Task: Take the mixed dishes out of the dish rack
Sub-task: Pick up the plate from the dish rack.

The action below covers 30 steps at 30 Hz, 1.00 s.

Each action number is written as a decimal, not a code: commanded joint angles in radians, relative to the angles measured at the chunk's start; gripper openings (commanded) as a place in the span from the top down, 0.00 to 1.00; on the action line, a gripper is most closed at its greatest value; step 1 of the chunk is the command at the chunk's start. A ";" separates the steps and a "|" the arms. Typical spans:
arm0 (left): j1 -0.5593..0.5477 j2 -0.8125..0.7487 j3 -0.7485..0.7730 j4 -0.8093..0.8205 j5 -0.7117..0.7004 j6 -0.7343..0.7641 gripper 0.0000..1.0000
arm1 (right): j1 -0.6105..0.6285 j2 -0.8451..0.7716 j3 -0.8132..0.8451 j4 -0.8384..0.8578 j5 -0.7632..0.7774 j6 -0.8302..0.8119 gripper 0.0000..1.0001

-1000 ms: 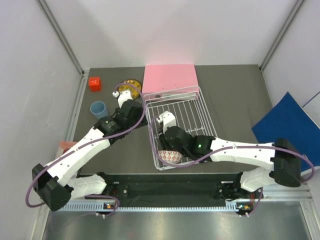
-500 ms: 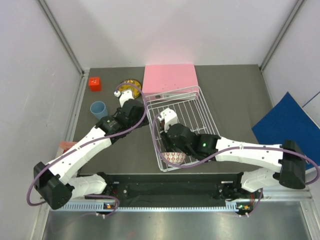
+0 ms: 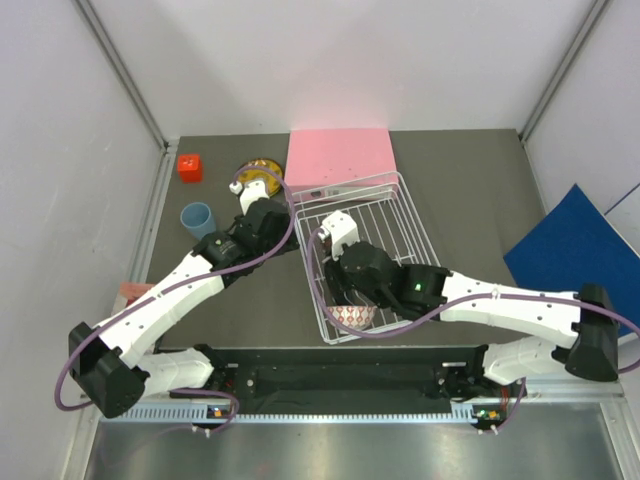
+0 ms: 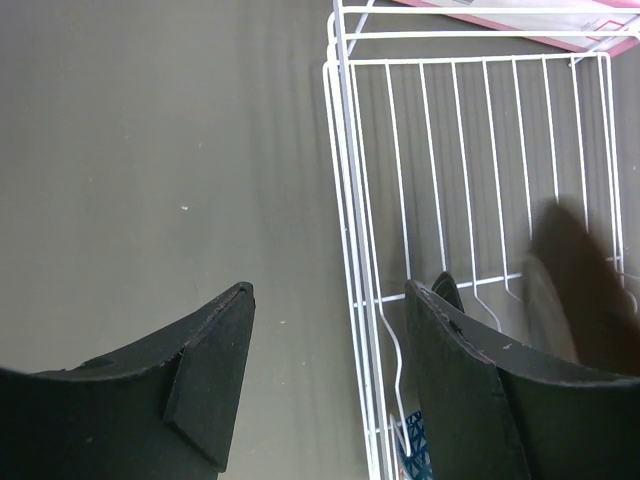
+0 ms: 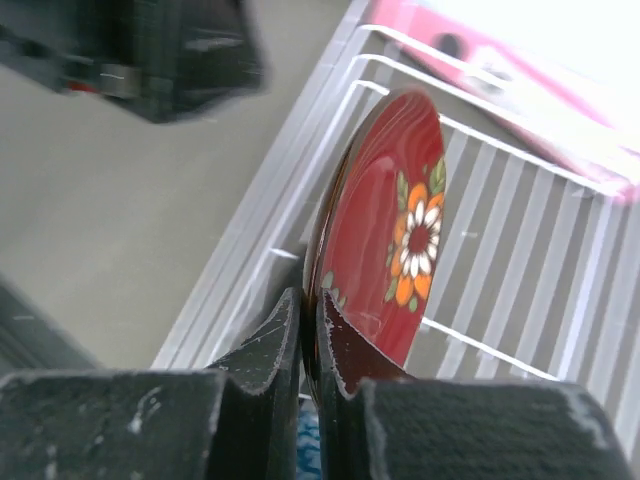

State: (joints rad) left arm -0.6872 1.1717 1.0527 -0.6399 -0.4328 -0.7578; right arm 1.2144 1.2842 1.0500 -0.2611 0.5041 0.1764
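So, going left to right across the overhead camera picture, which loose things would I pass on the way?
small red cube → round yellow-amber patterned plate → flat pink box → dark blue flat board

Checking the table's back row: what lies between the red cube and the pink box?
The yellow-amber patterned plate lies there, its near edge partly hidden; the top view shows it.

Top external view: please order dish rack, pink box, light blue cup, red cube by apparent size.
1. dish rack, though partly covered
2. pink box
3. light blue cup
4. red cube, only slightly smaller than the cup
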 commanded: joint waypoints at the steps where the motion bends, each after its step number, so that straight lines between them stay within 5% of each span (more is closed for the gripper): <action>1: -0.002 0.002 -0.007 0.039 0.006 -0.006 0.33 | -0.012 -0.065 0.062 0.014 0.106 -0.081 1.00; 14: 0.005 0.003 0.058 0.039 -0.064 0.046 0.33 | 0.062 -0.118 0.090 -0.102 0.181 -0.363 1.00; 22: 0.054 0.034 0.128 0.029 0.023 0.106 0.32 | 0.342 -0.177 -0.098 -0.003 0.444 -0.656 1.00; 30: 0.077 0.049 0.217 0.016 0.259 0.267 0.32 | 0.557 -0.140 -0.324 0.198 0.717 -1.041 1.00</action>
State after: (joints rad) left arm -0.6136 1.2282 1.1992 -0.6392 -0.3138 -0.6018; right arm 1.6955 1.1362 0.7849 -0.2462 0.9936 -0.6075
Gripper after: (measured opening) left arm 0.673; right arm 0.055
